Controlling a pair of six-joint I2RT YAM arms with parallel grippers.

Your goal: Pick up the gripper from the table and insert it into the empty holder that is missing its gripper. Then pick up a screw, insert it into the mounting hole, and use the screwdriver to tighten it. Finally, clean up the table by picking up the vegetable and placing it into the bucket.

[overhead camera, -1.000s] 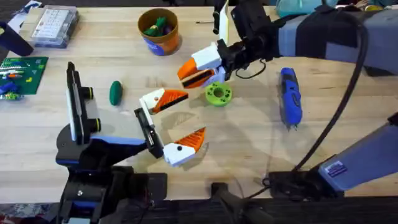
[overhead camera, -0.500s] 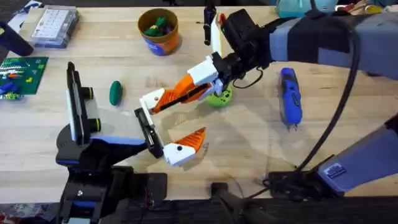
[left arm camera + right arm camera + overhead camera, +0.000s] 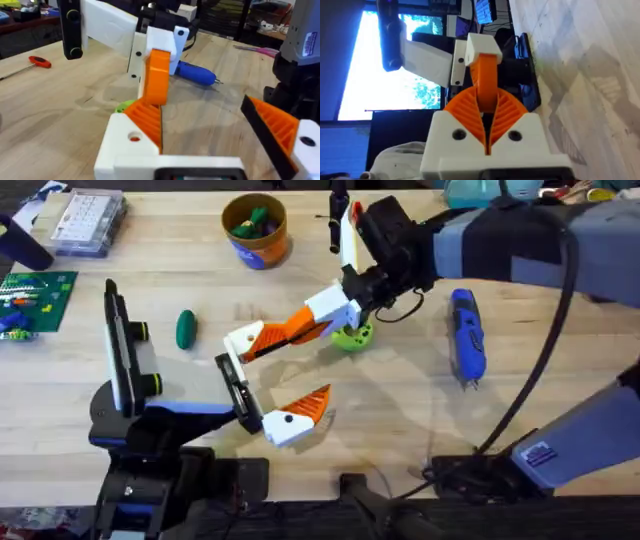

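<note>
- My left gripper stood open over the table's middle, both its holders carrying orange tips.
- My right gripper was clenched on the gripper, whose tip met the holder; I judged insertion under way, not seated.
- Vegetable lay left of centre; bucket at the back edge. Screw, tightening and clean-up remained.

We saw a light wooden tabletop with plank seams, a dark green vegetable, and a bucket with a blue wall and orange-brown rim. The gripper was orange with ribbed slats, and the right hand was white with orange pads. A blue screwdriver and a lime-green disc lay nearby.
</note>
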